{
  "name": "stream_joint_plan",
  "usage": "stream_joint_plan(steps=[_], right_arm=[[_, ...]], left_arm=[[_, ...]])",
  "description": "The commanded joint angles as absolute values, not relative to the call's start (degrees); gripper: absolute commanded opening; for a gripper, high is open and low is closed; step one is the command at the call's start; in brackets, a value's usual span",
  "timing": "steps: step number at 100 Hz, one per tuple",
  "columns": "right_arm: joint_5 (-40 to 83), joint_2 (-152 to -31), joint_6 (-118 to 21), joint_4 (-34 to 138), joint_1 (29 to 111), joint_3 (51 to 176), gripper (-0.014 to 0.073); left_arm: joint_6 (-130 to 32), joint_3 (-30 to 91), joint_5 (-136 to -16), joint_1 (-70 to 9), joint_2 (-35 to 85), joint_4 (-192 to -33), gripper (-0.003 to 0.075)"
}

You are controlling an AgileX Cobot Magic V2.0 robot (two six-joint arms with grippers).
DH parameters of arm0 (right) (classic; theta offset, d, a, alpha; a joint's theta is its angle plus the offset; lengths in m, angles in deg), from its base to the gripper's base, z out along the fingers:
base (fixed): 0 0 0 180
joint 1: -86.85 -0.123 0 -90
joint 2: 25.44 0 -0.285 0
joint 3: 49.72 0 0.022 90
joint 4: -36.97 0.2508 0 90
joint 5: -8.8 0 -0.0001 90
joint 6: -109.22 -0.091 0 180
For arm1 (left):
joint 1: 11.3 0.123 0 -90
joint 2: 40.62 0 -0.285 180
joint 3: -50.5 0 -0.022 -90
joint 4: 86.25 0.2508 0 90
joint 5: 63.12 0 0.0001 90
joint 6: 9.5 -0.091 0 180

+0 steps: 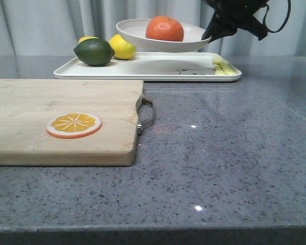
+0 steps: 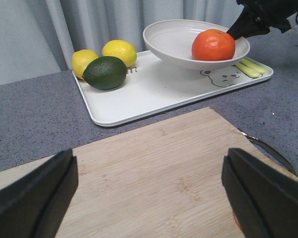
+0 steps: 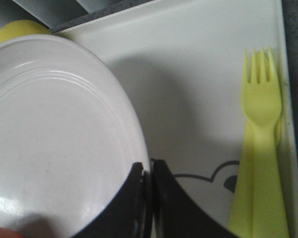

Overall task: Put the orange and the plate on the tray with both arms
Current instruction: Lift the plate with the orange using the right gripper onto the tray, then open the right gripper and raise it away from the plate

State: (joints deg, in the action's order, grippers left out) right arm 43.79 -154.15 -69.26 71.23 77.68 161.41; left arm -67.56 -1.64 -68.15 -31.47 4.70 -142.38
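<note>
1. The wooden cutting board point(image 1: 61, 122) lies at the tabletop's point(image 1: 219, 153) 9 o'clock side with a flat orange slice point(image 1: 74, 125) on it. The left gripper point(image 2: 149, 193) hovers over the board, its jaws spread wide and holding nothing.
2. The tray point(image 1: 153, 69) sits toward 12 o'clock. At its 9 o'clock end rest a green avocado point(image 1: 94, 52) and two lemons point(image 1: 123, 47), touching one another.
3. The plate point(image 1: 143, 31) hangs above the tray's middle, apart from its floor, with the orange point(image 1: 164, 28) sitting inside it.
4. The right gripper point(image 3: 150, 198) pinches the plate's rim at its 3 o'clock edge, one finger above and one below.
5. Judging by its look, the plate is stiff, glazed and slippery, and would break if dropped. A thin rim hold with the fruit's weight inboard levers against the pinch, so it may tilt or slip.
6. The orange is firm, round and free to roll, so the plate should stay level on the way down.
7. A yellow fork point(image 3: 260, 148) lies at the tray's 3 o'clock end, beside the bear drawing point(image 1: 194, 70).
</note>
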Motion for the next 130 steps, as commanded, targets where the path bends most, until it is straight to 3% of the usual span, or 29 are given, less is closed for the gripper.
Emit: stream_joint_plan(steps=[1,130], right_arm=[[42.21,-152.85,-68.90,73.36,77.67,166.53,-0.0059],[44.11,-157.92,-68.90,69.77,77.73,169.49,-0.0055]], left_arm=[[-67.06,-0.11,-65.86,-31.37,4.52,-142.72,0.0566],[-67.06,-0.11,-65.86,-31.37,4.52,-142.83,0.0566]])
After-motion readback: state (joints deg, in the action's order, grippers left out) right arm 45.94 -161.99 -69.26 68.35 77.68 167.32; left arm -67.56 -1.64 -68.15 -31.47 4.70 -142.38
